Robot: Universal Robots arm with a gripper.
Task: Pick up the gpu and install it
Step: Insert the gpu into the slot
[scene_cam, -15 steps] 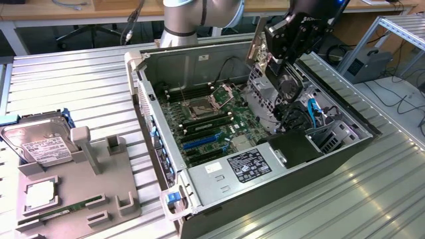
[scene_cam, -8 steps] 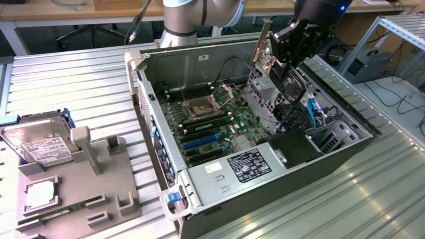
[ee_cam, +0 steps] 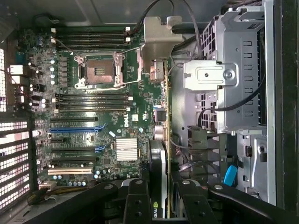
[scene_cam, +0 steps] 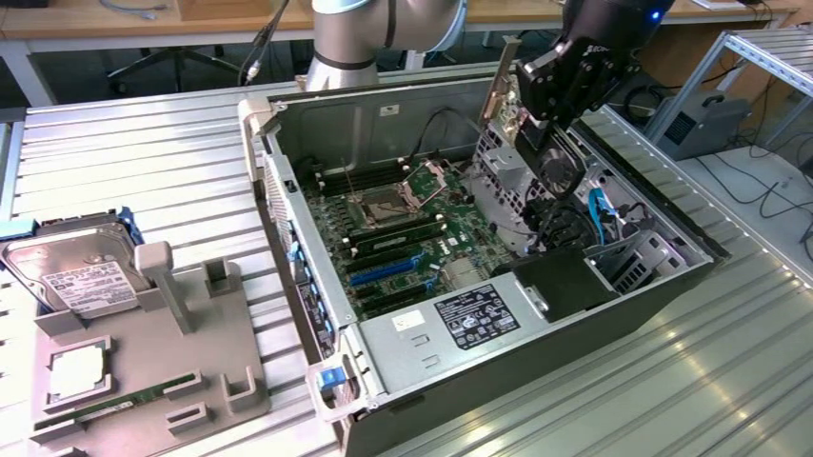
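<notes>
- The ribbed metal table (scene_cam: 711,381) carries an open computer case (scene_cam: 381,124), laid on its side so that the motherboard (scene_cam: 420,224) faces up.
- On the exterior view's left stands a grey fixture (scene_cam: 152,352) with the hard drive (scene_cam: 76,276) in it, well apart from the case.
- The gripper (scene_cam: 544,112) hangs above the case on the drive cage (ee_cam: 243,93) side, toward the exterior view's right of the board. It is clenched on the gpu (ee_cam: 159,154) — in the wrist view its black fingers (ee_cam: 138,200) press on either face of the card.
- The gpu is in the air over the case, not seated and touching nothing on the board. It is held on edge, thin side toward the wrist camera, and its long axis runs from the fingers out to the silver bracket (ee_cam: 156,42) at the far end.
- The expansion slots (ee_cam: 74,129), blue and black, lie on the board below the card and toward the exterior view's left of it.
- Judged from the wrist view, the card's long axis crosses the line of the slots rather than running along it. The card also sits off to the drive cage side — so it is neither over a slot nor lined up with one.
</notes>
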